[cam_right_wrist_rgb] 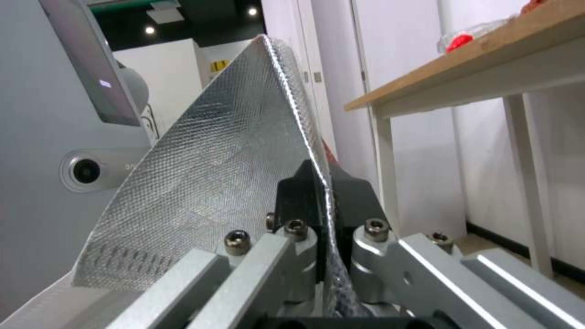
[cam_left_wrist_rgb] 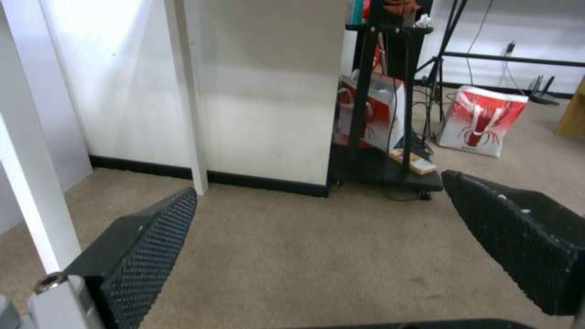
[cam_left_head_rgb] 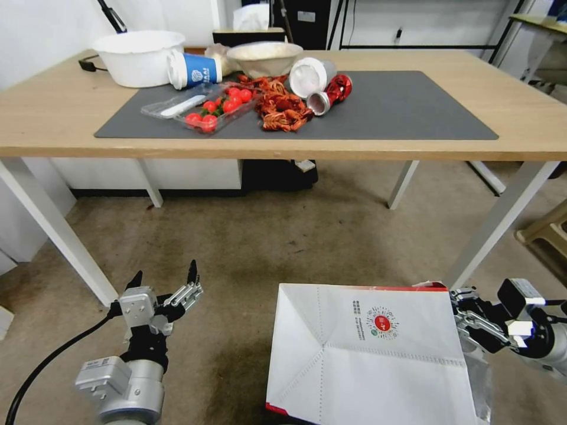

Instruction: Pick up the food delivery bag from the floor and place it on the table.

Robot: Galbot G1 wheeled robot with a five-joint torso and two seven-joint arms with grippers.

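1. While the right claw (cam_right_wrist_rgb: 326, 192) is clenched on the food delivery bag (cam_left_head_rgb: 366, 354) by its foil rim, the bag hangs near the table (cam_left_head_rgb: 531, 127) front edge, below it.
2. Left claw (cam_left_head_rgb: 165, 283) spread wide above the floor (cam_left_head_rgb: 283, 236).
3. Cups, a bowl (cam_left_head_rgb: 139, 56), tomatoes and crayfish crowd the mat's (cam_left_head_rgb: 413, 106) back-left corner.

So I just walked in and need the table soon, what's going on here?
The right gripper is shut on the foil-lined edge of the food delivery bag, which is low in front of the table, not yet on it. The left gripper hangs open over the floor, holding nothing.
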